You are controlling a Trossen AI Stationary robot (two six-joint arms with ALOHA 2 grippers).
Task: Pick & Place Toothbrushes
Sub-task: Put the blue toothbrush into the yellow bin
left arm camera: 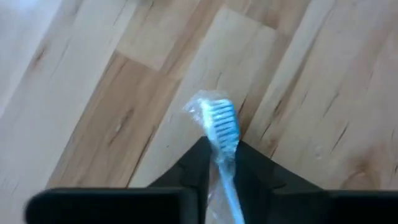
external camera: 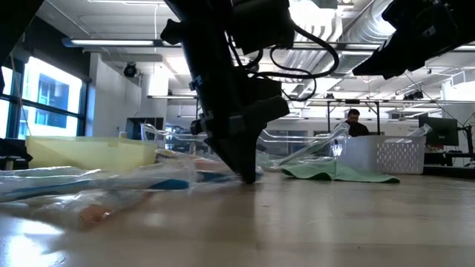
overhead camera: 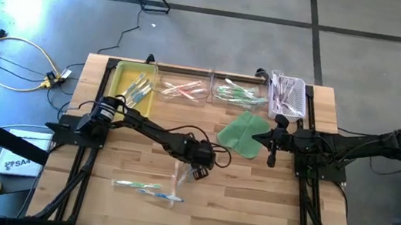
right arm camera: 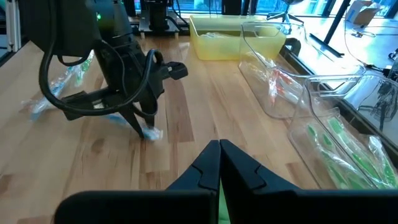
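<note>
The right end effector sits with its fingers pressed together above the wooden counter. Farther off, the left end effector pinches a blue toothbrush at the counter, near a yellow bin and clear bins holding wrapped toothbrushes.

high: overhead | low: tabletop level | wrists: close (both see table)

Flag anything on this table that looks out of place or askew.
A few wrapped toothbrushes lie loose and crisscrossed on the bare wood, outside the bins. The green cloth lies crumpled and skewed beside the white basket. Nothing looks spilled or damaged.
</note>
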